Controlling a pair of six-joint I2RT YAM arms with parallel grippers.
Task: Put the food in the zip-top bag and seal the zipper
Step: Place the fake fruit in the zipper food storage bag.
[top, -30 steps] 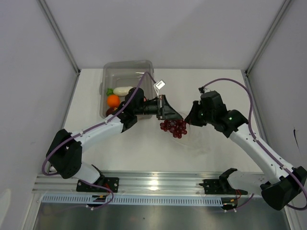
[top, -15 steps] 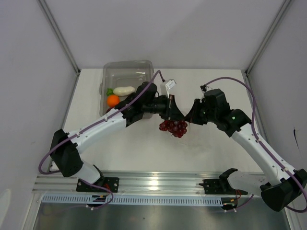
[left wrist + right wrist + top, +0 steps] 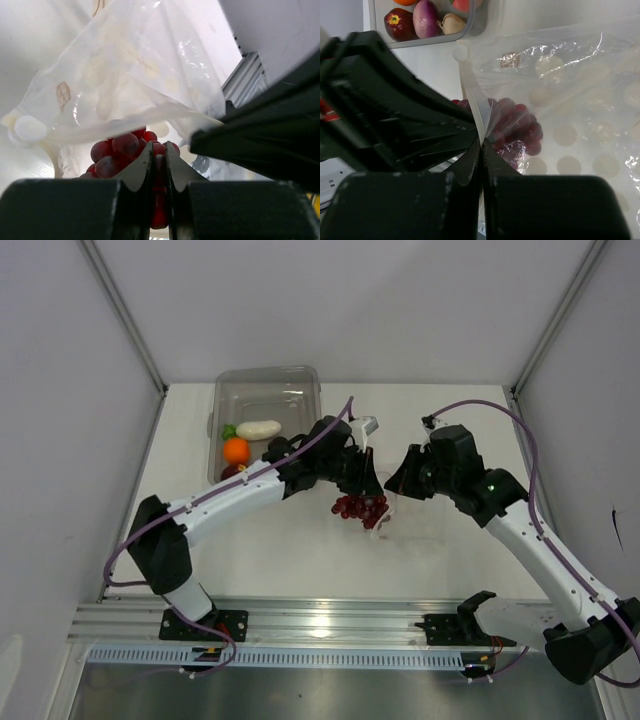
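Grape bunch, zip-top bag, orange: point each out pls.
grape bunch (image 3: 362,508), top external view, middle of the dark red cluster.
zip-top bag (image 3: 580,65), right wrist view, crinkled clear wall.
orange (image 3: 236,450), top external view, top of the fruit.

My left arm (image 3: 240,498) stretches rightward, its elbow swinging off the bin (image 3: 268,390), as my left gripper (image 3: 159,157) noses the grape bunch (image 3: 120,147) slightly closer to the zip-top bag (image 3: 150,65).
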